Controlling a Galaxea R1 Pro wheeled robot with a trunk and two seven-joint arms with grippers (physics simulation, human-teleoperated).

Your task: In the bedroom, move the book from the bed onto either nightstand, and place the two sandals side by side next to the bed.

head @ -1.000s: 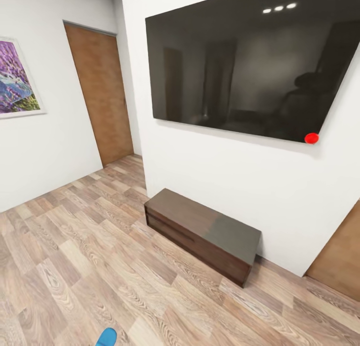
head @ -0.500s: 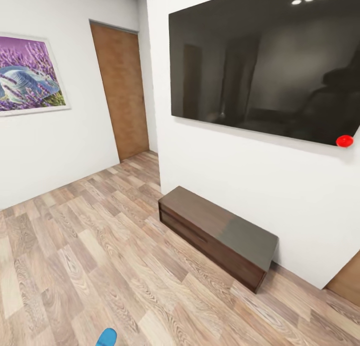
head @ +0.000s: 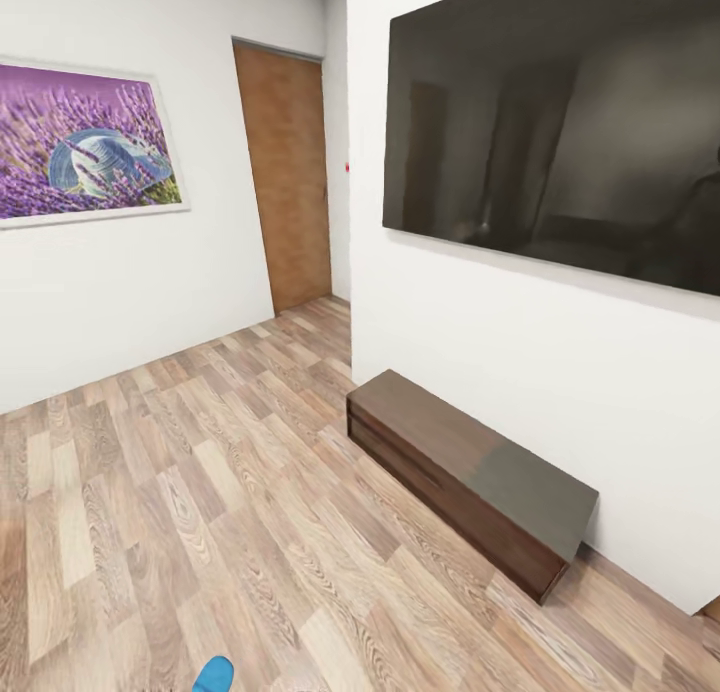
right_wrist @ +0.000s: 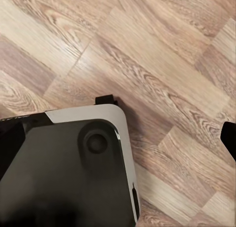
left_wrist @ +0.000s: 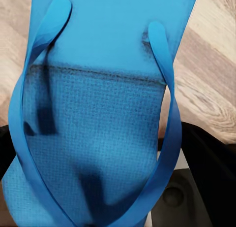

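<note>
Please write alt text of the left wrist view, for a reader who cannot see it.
A bright blue sandal with two blue straps is seen close up, above a wood-plank floor. Part of the robot's dark and grey base lies beneath it.

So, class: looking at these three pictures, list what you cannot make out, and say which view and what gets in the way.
- Bright blue rubber sandal: left wrist view, both ends cut off by the frame; head view shows just a tip at the bottom edge.
- Left end effector's grip: hidden behind the sandal.
- Large black wall screen: head view, top and right side cut off.
- Long low dark brown wooden bench: contents hidden, closed front.
</note>
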